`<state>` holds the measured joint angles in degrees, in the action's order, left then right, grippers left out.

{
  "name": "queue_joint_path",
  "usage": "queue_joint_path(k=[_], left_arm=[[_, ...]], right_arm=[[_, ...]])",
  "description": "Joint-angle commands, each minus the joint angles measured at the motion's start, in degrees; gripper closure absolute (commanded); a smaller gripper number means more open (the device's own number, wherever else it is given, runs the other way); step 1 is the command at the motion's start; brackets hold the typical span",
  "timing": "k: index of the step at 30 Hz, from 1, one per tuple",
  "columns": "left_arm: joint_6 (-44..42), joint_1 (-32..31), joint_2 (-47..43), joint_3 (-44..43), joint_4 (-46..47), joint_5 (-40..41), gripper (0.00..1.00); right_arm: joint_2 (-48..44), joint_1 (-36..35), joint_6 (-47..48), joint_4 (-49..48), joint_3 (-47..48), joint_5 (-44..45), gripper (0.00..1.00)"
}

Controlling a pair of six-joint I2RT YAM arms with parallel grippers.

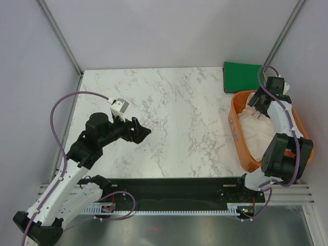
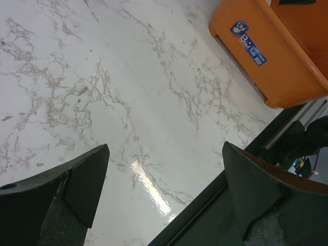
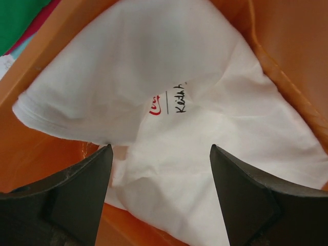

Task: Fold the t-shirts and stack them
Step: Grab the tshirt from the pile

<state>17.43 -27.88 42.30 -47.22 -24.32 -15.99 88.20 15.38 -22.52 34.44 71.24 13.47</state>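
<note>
Dark fingers [image 3: 66, 200] of the right gripper [image 3: 160, 154] fill the bottom of its wrist view. They are spread wide with nothing between them, poised over the white t-shirt [image 3: 154, 66]; whether their tips touch the cloth is hard to tell. That shirt lies crumpled in the orange basket [image 1: 234, 128] at the right edge of the overhead frame, with a scrap of red print and black lettering showing. Just beyond the basket, at upper right, the green t-shirt [image 1: 242, 77] lies folded flat on the marble table [image 1: 174, 118]. Left of centre, the left gripper [image 1: 141, 130] hovers above the marble, wide open and holding nothing.
</note>
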Motion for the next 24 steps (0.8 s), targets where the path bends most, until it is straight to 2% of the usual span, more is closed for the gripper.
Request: queue_joint_path(k=[1, 7, 10, 13, 14, 16, 17, 19, 21, 22, 24], left_arm=[[-2.31, 0.02, -1.08, 0.38, 1.29, 1.05, 0.00], [-2.93, 0.02, -1.61, 0.29, 1.29, 0.87, 0.00], [-3.02, 0.02, -1.52, 0.29, 1.29, 0.87, 0.00], [-3.02, 0.11, -0.82, -0.15, 1.29, 0.52, 0.00], [-3.10, 0.02, -0.91, -0.24, 1.38, 0.26, 0.00], [-3.19, 0.11, -1.35, -0.15, 1.38, 0.08, 0.00], [-3.19, 0.02, -1.61, -0.06, 1.38, 0.17, 0.00], [-3.19, 0.02, -1.96, 0.11, 1.29, 0.43, 0.00], [-3.19, 0.10, -2.05, 0.11, 1.29, 0.61, 0.00], [-3.45, 0.11, -2.14, -0.24, 1.38, 0.35, 0.00], [-3.63, 0.11, -2.05, -0.68, 1.38, 0.08, 0.00]], right_arm=[[-0.14, 0.62, 2.04, -7.63, -0.84, -7.66, 0.15], [3.28, 0.53, 1.87, -11.23, -2.07, -8.29, 0.15], [5.48, 0.62, 1.78, -11.94, -1.46, -7.15, 0.19], [6.54, 0.62, 2.92, -10.71, 0.81, -8.72, 0.48], [6.19, 0.62, 3.10, -9.66, 1.70, -8.64, 0.65], [4.01, 0.62, 3.62, -5.97, 5.02, -7.68, 0.84], [2.95, 0.62, 3.63, -4.22, 6.53, -5.24, 1.00], [-0.64, 0.53, 3.45, 0.88, 12.39, -3.20, 1.00], [-3.20, 0.62, 2.75, 4.91, 20.02, -5.20, 1.00], [-5.39, 0.62, 1.79, 5.72, 22.77, -6.87, 1.00], [-7.25, 0.44, -1.11, 4.95, 27.96, -15.99, 1.00]])
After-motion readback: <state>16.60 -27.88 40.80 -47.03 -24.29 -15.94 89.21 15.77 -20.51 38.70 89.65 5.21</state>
